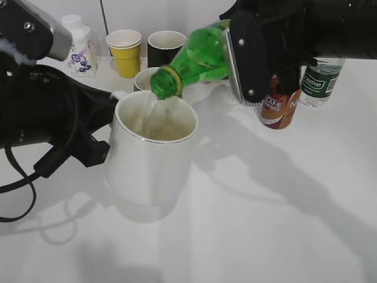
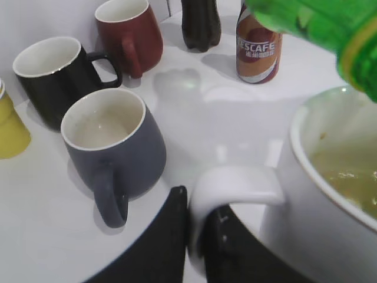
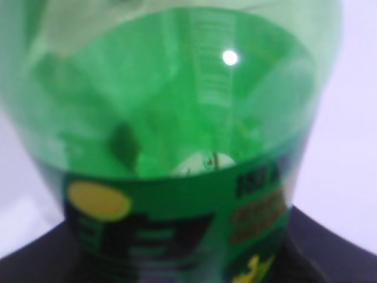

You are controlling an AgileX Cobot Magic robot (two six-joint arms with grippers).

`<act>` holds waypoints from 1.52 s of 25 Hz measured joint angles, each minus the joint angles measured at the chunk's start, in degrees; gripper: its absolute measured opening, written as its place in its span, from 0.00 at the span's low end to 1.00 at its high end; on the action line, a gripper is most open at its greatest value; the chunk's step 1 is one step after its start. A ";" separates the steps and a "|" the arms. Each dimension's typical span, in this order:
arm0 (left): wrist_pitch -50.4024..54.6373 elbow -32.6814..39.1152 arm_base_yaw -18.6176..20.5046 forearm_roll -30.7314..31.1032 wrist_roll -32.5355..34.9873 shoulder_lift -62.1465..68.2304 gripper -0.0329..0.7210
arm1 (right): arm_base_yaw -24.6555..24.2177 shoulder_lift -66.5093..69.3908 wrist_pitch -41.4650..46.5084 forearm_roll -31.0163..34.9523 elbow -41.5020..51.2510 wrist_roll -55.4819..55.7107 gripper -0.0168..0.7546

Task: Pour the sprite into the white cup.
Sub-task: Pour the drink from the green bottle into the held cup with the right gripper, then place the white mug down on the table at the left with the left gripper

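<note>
Right gripper [image 1: 247,65] is clamped on the tilted translucent green plastic sprite bottle [image 1: 197,59], mouth at 12 o'clock over the large white ceramic cup [image 1: 152,154]. Left gripper [image 2: 194,230] pinches the cup's handle. Advised: hold tilt steady, stream centred.

Translucent green plastic sprite [image 1: 197,59]; glossy white ceramic cup [image 1: 152,156]; smooth, faintly reflective white table [image 1: 265,224]

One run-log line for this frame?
phase: pouring | right: sprite tilted, mouth above white cup | left: fingers on cup handle | liquid in cup
</note>
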 joint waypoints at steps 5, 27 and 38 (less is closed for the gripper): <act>-1.59 0.00 0.52 0.84 0.00 0.00 0.11 | 0.00 0.00 0.00 9.45 0.00 0.05 0.53; -15.53 -3.51 22.74 2.73 0.07 2.20 0.11 | 0.00 -0.20 -15.21 34.33 10.92 54.83 0.53; -29.90 -3.63 35.79 0.42 0.07 13.77 0.11 | 0.00 7.87 -30.91 43.96 13.55 56.21 0.53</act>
